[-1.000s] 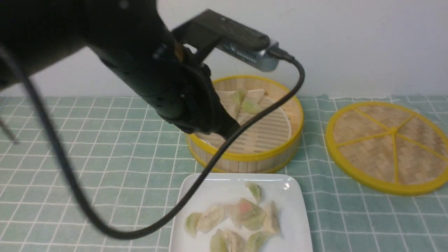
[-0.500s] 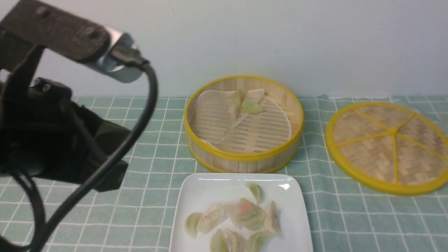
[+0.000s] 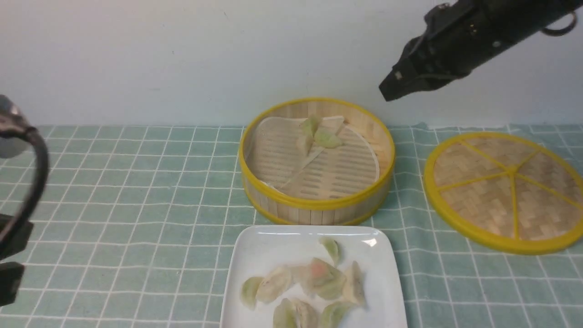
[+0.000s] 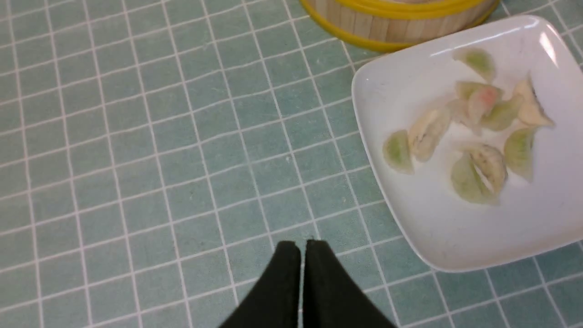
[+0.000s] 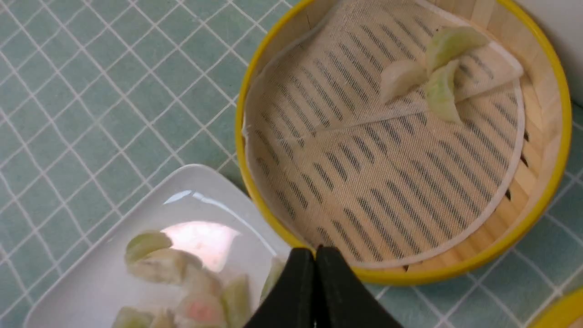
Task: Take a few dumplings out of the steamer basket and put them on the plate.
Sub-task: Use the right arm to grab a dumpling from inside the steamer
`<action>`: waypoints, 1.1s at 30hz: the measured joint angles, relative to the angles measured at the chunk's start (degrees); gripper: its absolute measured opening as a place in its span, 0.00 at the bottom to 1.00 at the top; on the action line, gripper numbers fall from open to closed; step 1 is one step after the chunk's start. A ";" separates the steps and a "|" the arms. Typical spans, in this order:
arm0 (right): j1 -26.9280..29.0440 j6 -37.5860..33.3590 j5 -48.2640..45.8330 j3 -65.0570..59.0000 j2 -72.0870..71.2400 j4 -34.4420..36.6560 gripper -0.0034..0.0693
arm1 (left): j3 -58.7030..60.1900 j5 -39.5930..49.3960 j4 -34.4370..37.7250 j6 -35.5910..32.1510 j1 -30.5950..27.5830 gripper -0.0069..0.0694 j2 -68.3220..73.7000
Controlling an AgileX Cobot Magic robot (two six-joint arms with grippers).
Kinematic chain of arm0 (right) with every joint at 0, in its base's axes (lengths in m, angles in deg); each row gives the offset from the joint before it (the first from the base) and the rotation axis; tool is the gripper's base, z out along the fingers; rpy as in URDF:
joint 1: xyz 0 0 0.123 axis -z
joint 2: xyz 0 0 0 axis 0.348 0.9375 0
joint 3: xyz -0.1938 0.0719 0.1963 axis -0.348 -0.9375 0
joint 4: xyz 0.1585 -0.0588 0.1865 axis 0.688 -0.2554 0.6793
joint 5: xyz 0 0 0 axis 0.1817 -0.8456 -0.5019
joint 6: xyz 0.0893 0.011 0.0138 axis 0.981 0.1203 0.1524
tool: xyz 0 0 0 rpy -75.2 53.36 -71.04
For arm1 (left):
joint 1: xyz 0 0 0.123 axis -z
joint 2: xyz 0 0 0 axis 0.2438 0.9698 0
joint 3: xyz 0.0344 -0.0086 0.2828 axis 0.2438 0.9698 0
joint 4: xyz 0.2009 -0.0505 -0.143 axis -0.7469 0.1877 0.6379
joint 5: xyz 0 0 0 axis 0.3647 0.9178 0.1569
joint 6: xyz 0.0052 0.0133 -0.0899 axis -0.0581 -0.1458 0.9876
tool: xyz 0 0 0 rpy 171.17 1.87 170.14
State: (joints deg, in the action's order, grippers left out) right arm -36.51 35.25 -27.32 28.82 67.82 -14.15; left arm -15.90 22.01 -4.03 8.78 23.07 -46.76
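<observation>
The steamer basket (image 3: 314, 202) stands at the table's centre with three pale dumplings (image 3: 325, 138) at its far side on the liner. The white plate (image 3: 273, 246) in front of it holds several dumplings (image 3: 273, 284), one with a pinkish centre (image 3: 321, 271). My right gripper (image 3: 387, 93) is shut and empty, high above and to the right of the basket; its wrist view shows the basket (image 5: 455, 269), its dumplings (image 5: 439, 89) and the plate (image 5: 200, 205). My left gripper (image 4: 298, 243) is shut and empty over the cloth, left of the plate (image 4: 455, 237).
The flat woven lid (image 3: 505, 191) lies on the right of the green checked cloth (image 3: 136, 191). A pale wall runs close behind the basket. Part of my left arm and its cable (image 3: 27, 182) show at the far left edge.
My left arm has drawn back from over the basket to the far left, nearly out of the front view. My right arm has come in at the upper right. The dumplings have not moved.
</observation>
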 joint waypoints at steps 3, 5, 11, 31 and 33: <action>0.00 -1.25 0.20 5.68 7.19 -0.28 0.03 | 0.00 0.26 -1.84 2.29 0.00 0.08 -4.06; 0.00 -1.60 0.75 8.44 10.60 -0.47 0.03 | 0.00 0.36 -2.83 3.06 0.00 0.08 -5.78; -0.06 -2.09 2.86 20.66 25.42 -1.56 0.09 | 0.00 1.50 -5.84 9.94 0.00 0.08 -13.60; -3.33 -1.28 14.39 30.26 42.60 -6.99 0.40 | -0.05 1.57 -7.30 13.30 0.00 0.08 -15.26; -3.37 -0.37 12.68 31.00 42.51 -7.13 0.27 | -0.05 1.57 -7.52 13.49 0.00 0.08 -15.26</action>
State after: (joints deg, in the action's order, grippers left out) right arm -39.88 34.87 -14.64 59.82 110.33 -21.28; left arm -15.95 23.58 -11.55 22.27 23.07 -62.02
